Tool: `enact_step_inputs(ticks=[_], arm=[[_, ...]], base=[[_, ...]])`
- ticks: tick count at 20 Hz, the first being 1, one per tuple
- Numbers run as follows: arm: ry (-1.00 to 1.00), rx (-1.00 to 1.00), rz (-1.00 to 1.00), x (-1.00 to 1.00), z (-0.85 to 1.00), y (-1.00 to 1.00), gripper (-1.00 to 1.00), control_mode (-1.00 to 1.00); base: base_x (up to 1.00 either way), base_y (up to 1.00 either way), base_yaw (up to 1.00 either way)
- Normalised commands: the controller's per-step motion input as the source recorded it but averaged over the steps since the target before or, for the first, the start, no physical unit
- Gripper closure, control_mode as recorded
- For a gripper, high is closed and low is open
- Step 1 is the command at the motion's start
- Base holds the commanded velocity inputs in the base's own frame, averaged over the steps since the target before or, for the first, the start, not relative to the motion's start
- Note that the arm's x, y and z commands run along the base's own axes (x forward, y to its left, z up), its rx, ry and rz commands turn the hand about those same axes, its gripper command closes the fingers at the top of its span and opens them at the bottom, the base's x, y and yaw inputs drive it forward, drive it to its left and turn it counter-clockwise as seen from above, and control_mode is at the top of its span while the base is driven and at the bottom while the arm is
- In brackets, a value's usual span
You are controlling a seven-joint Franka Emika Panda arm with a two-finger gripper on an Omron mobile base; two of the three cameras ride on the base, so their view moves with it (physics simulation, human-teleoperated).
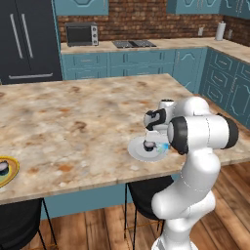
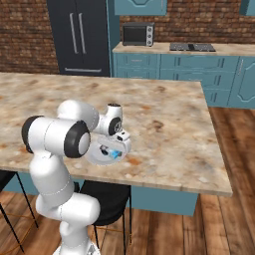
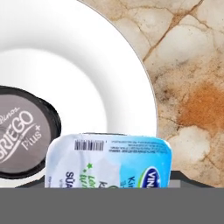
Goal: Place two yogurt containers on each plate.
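Gripper (image 1: 155,145), mine: held low over the white-grey plate (image 1: 137,152) near the island's front edge, with a pale blue yogurt container (image 3: 108,161) sitting at the finger line in the hand view; whether my fingers clamp it or have let go I cannot tell, as the tips are hidden behind it. Item two: a dark yogurt cup (image 3: 22,136), round, grey printed foil lid, resting on the same plate just beside the blue one. Item three: yellow-rimmed plate (image 1: 12,171), far to the left on the countertop (image 1: 78,117), carrying at least one dark cup (image 1: 4,168). Step in hand, by my judgement: setting the second container on the white plate. Next move calls for a clean release and a straight lift, without nudging the neighbour. Materials: plate glossy, smooth, shallow with broad rim; blue pack soft-cornered, labelled with a barcode; counter mottled beige-and-rust stone.
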Motion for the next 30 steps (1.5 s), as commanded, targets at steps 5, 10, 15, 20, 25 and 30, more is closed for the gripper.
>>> enact_step_inputs(ticks=[5,10,15,20,25,30], arm=[[0.0,0.0,0.0,0.0,0.0,0.0,-1.0,-1.0],[-0.02,0.0,0.0,0.0,0.08,0.01,-1.0,-1.0],[-0.03,0.0,0.0,0.0,0.54,0.0,-1.0,-1.0],[-0.02,0.03,0.0,-0.44,0.83,0.12,-1.0,-1.0],[-0.09,0.0,0.08,-1.0,0.61,-0.08,-1.0,-1.0],[-0.11,0.0,0.04,-1.0,0.84,0.1,-1.0,-1.0]], base=[[0.0,0.0,0.0],[0.0,0.0,0.0],[0.0,0.0,0.0],[0.0,0.0,0.0],[0.0,0.0,0.0],[0.0,0.0,0.0]])
